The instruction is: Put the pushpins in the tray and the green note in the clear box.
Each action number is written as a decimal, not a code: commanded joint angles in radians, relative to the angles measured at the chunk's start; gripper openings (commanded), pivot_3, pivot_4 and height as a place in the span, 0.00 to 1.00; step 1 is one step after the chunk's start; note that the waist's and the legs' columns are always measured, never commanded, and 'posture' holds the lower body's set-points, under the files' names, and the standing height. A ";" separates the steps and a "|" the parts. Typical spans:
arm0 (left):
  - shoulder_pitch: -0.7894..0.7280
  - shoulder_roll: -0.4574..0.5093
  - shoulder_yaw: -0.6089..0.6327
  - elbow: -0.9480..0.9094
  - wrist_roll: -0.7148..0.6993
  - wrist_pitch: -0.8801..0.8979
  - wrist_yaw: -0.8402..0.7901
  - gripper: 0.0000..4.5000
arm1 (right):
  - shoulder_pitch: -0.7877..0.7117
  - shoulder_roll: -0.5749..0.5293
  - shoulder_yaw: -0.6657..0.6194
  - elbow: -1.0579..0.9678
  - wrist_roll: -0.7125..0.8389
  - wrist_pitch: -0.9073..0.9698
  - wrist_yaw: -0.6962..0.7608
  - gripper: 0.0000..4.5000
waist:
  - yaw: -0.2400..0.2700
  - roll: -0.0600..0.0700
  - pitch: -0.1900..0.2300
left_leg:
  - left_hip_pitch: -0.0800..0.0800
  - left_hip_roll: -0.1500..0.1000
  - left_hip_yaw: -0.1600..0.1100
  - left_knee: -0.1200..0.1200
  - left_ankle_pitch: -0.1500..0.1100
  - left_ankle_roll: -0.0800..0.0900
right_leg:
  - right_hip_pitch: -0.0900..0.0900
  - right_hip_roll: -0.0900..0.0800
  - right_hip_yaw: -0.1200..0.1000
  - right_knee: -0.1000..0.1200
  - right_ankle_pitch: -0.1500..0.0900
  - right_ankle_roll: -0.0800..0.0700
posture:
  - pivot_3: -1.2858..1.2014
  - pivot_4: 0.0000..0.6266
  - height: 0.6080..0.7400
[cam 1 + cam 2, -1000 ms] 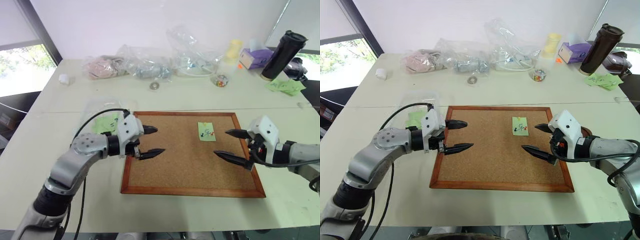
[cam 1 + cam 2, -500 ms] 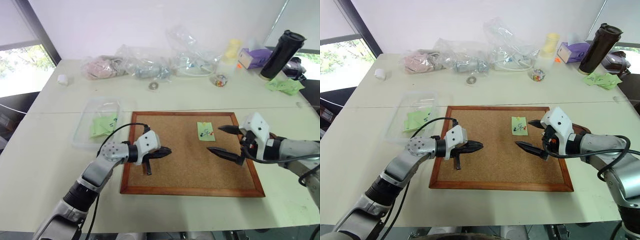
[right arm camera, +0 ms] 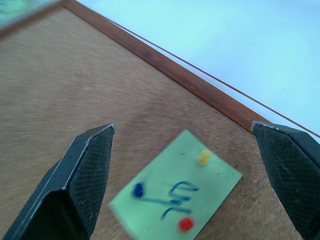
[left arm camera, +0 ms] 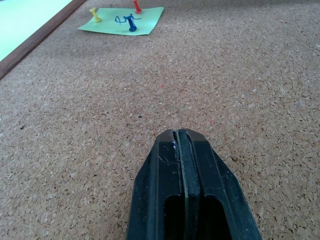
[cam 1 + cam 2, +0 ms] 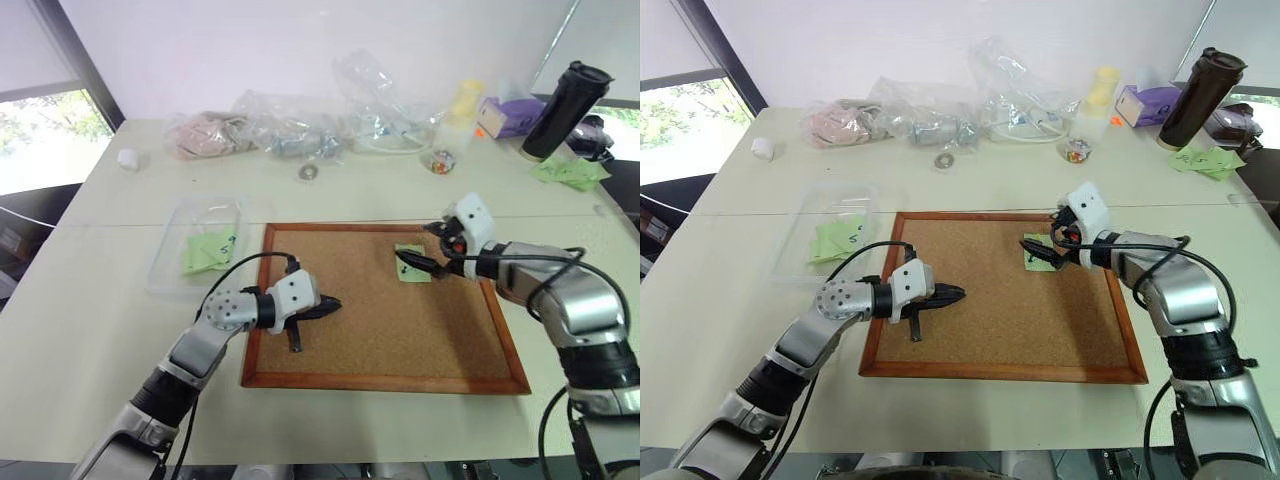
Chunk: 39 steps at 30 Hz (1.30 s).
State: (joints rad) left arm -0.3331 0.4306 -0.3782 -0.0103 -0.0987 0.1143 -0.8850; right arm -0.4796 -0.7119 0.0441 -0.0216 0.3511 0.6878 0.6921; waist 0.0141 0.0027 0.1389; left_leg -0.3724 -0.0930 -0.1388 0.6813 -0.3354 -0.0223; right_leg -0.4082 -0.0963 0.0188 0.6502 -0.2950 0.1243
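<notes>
So the big cork board (image 5: 380,305) takes up the middle of the table, and the clear box (image 5: 200,243) sits just off its left edge with some green paper already in it. The green note (image 5: 411,263) is pinned near the board's far right area, long axis running roughly front to back. Three pushpins (image 3: 186,223) hold it: red, blue and yellow. The right gripper (image 5: 428,251) is right over the note, jaws spread wide and empty, with the note lying between and just ahead of its fingers. The left gripper (image 5: 325,305) is closed on nothing, resting low over the board's left part, well apart from the note. Right arm's clearly the nearer one for pulling pins.
</notes>
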 commanded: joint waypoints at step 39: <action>0.041 -0.002 -0.016 0.018 0.056 0.013 0.038 0.00 | -0.078 0.018 -0.107 -0.011 -0.059 0.107 0.023 0.01 | -0.002 0.001 0.000 | -0.001 -0.001 0.000 0.001 0.000 0.000 | -0.001 -0.001 0.000 0.000 0.000 0.000 | 0.52 0.24 1.00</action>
State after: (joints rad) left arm -0.3086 0.4199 -0.3819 -0.0312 -0.0753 0.1013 -0.8489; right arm -0.5313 -0.6624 0.0227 0.0578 0.2580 0.7728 0.7297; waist 0.0122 0.0038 0.1385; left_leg -0.3730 -0.0936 -0.1390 0.6818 -0.3354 -0.0224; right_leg -0.4089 -0.0967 0.0190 0.6505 -0.2950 0.1242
